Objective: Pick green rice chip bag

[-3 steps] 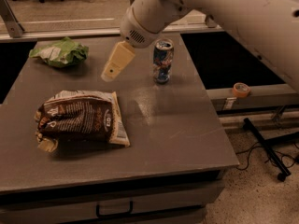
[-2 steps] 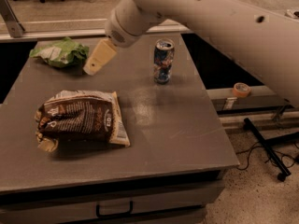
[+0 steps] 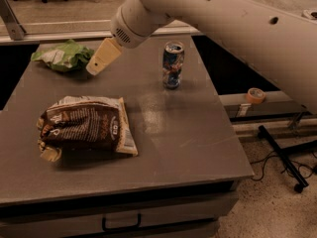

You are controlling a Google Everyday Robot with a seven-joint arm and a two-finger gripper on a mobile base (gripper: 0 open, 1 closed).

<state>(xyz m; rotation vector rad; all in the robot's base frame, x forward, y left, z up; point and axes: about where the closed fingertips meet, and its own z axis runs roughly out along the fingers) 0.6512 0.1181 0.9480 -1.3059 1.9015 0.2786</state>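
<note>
Tool (image 3: 97,66): angled down toward the worktop (image 3: 178,133), well left of the blue drink can (image 3: 173,64). Cannot tell how far open from this angle; seemingly nothing held. Farther left of the can, just beyond the tool's tip, the green rice chip bag (image 3: 62,56), lying crumpled and low, which would explain the slanted reach from above. Left of the can and toward the front edge, the brown snack bag (image 3: 84,125), well out of the reach line.

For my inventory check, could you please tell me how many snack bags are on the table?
2: the green bag at the far left corner, with the gripper beside it, and the brown bag at the near left.
</note>
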